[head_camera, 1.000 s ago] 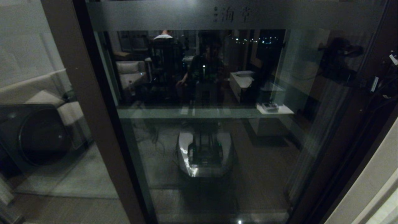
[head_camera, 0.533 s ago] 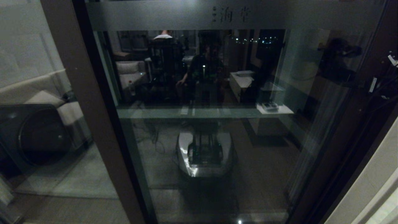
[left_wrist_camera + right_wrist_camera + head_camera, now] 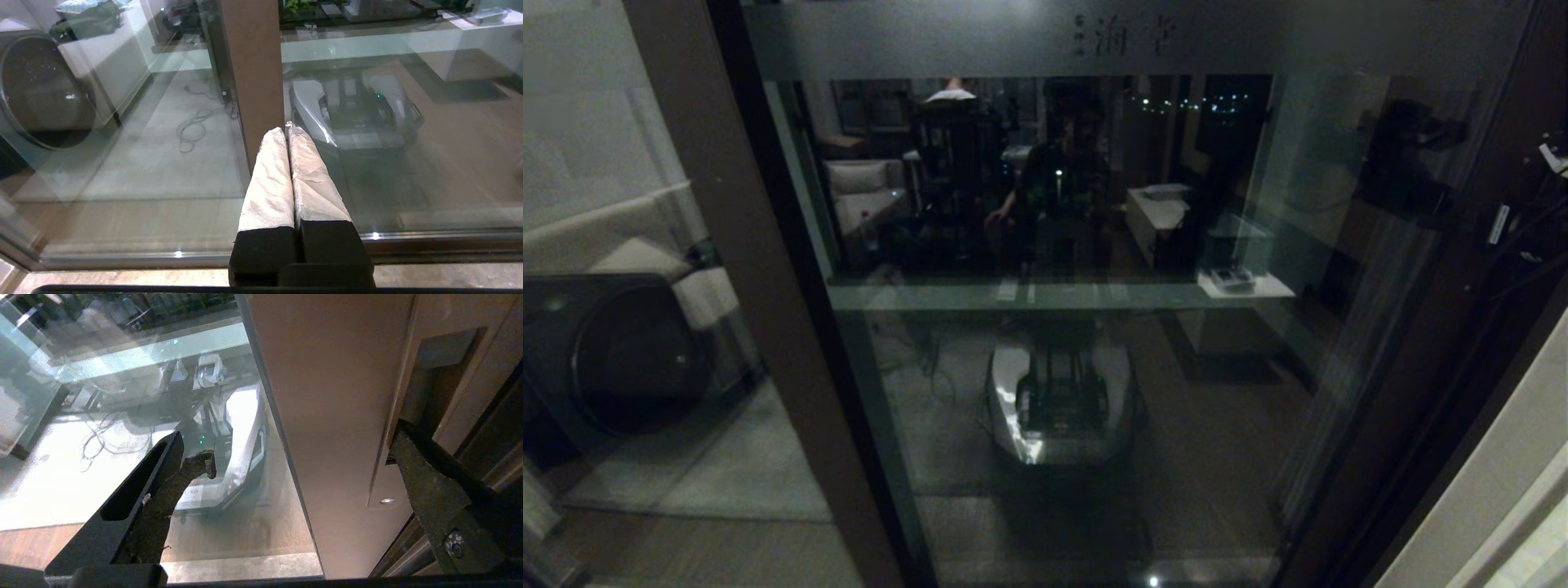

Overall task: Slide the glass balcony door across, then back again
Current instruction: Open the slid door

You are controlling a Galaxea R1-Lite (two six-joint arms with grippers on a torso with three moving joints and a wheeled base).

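Plainly dark-brown-framed glass balcony door (image 3: 1062, 327), handle slot (image 3: 433, 375) recessed.

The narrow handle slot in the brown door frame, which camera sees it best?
The right wrist view: the narrow recessed handle slot fills the picture, with one finger of the open right gripper at it. The head view shows that frame dark and dim; the left wrist view shows no slot.

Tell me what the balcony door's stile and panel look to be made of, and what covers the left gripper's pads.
Stile: smooth matte brown, probably coated metal; a silver screw sits beside its recessed handle slot.
Panel: clear glass, mirroring the robot base and room.
Left gripper pads: wrinkled whitish wrap, like cloth tape, over black blocks.
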